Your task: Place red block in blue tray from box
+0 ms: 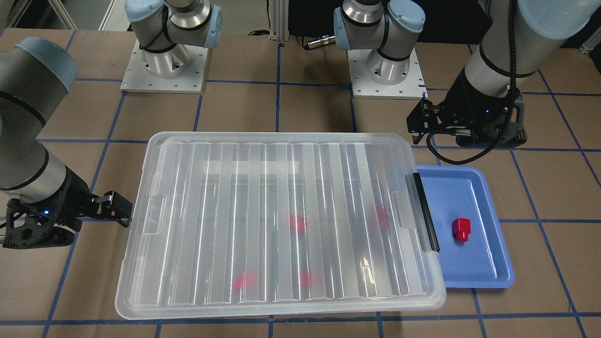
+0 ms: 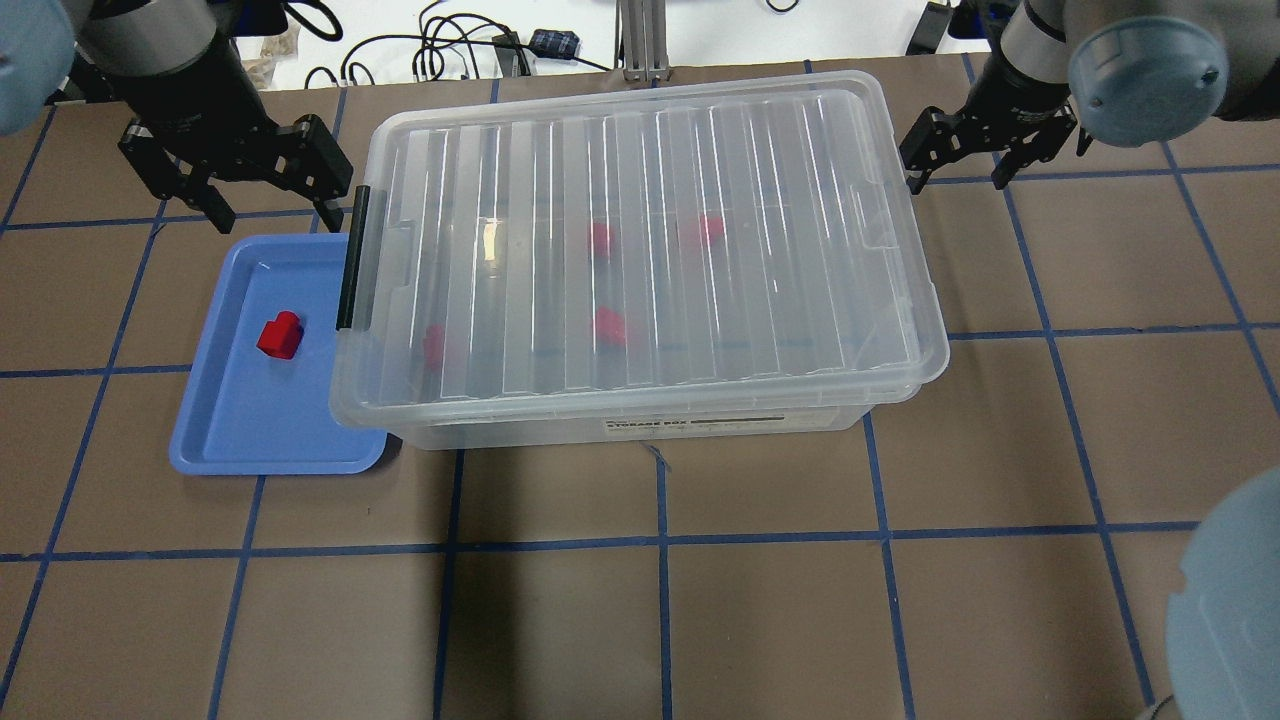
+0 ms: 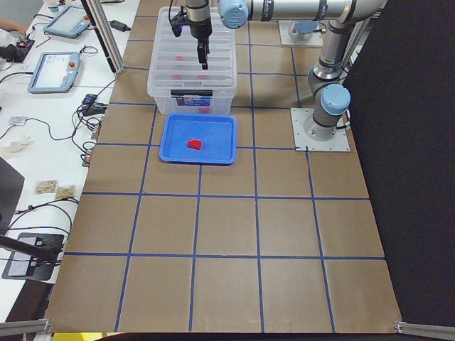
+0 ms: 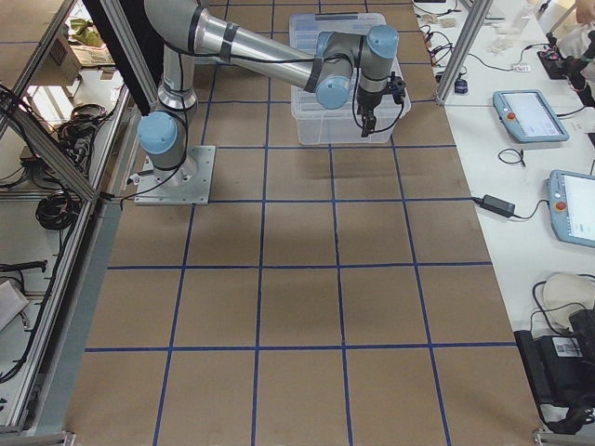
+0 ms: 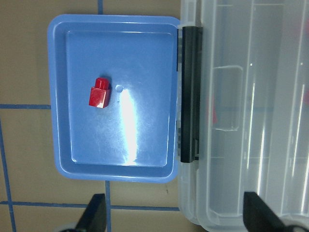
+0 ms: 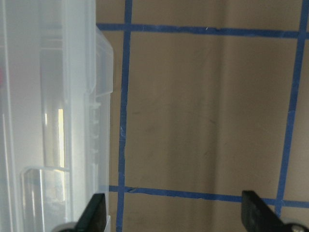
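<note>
One red block lies in the blue tray, which sits against the latch end of the box. It also shows in the overhead view and the left wrist view. The box's ribbed lid is shut, with the black latch bar next to the tray. Several more red blocks show blurred through the lid. My left gripper is open and empty, hovering by the tray's far end. My right gripper is open and empty, beside the box's opposite end.
Both arm bases stand on plates behind the box. Blue tape lines grid the brown table. Tablets and cables lie on the white bench beyond the table's edge opposite the arm bases.
</note>
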